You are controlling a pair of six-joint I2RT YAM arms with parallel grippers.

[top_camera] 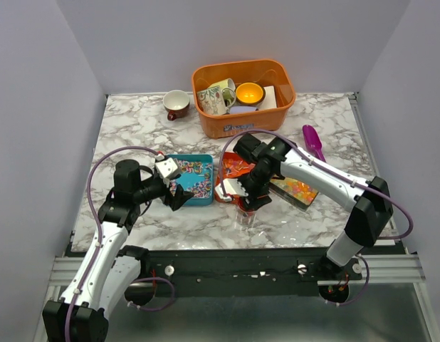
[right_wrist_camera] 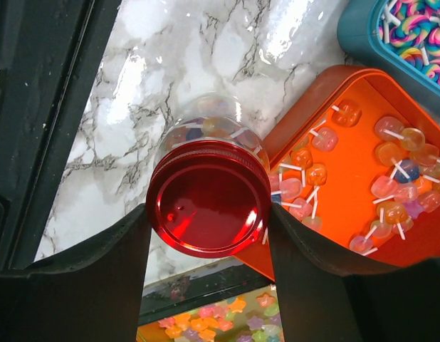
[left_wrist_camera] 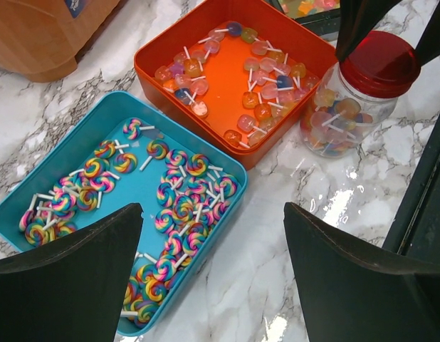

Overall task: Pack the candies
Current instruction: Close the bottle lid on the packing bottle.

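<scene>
Right jaws tight on glossy round red lid [right_wrist_camera: 208,203], left jaws wide apart.

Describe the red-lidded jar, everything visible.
The jar looks like clear plastic. It is round and stands upright on the marble table, close to the orange tray; whether they touch is unclear. Its glossy red lid is on. Translucent lollipop candies show through the wall. The right gripper has its fingers flanking the lid; whether they press it is unclear.

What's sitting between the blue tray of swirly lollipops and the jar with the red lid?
The orange tray of small translucent lollipops: its near corner reaches between them, with bare marble beside it. The left wrist view shows this best.
</scene>
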